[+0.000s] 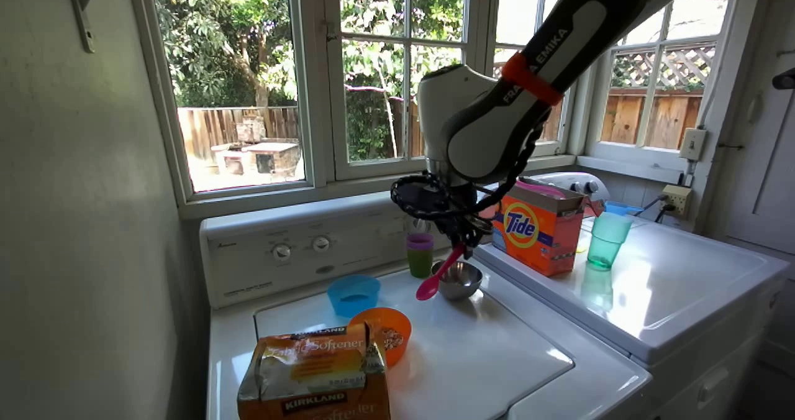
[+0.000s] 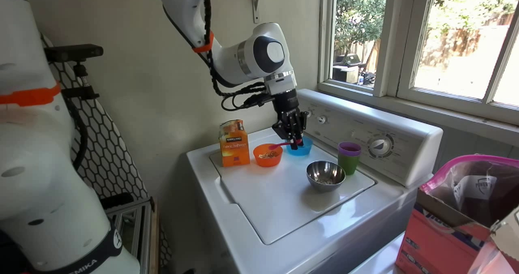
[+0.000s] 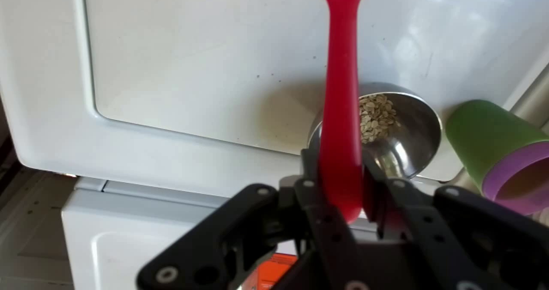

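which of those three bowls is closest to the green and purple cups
The shiny metal bowl, partly behind the pink spoon in the wrist view: it stands right beside the cups, while the blue bowl and the orange bowl are farther off.

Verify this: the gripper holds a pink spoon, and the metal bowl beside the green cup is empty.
The metal bowl isn't empty: the wrist view shows oat-like flakes inside. Otherwise right: the gripper holds a pink spoon, and the bowl is beside the green cup.
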`<move>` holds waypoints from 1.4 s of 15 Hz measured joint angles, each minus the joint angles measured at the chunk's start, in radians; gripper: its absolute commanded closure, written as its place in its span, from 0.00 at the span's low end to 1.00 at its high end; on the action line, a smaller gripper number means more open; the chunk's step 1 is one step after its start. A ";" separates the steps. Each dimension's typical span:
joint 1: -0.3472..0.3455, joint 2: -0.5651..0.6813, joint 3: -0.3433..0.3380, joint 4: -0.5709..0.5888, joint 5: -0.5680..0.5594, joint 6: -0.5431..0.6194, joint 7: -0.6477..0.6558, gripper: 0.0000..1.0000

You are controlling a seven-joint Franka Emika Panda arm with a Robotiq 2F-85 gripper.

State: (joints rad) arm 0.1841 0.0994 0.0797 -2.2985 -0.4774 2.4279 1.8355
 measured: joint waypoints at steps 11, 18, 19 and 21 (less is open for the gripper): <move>0.077 0.026 0.062 0.042 -0.253 -0.041 0.194 0.74; 0.090 0.034 0.084 0.062 -0.253 -0.143 0.198 0.94; 0.098 0.037 0.094 0.073 -0.253 -0.191 0.204 0.94; 0.118 0.044 0.113 0.102 -0.253 -0.286 0.228 0.74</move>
State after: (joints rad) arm 0.3022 0.1436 0.1928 -2.1967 -0.7302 2.1423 2.0631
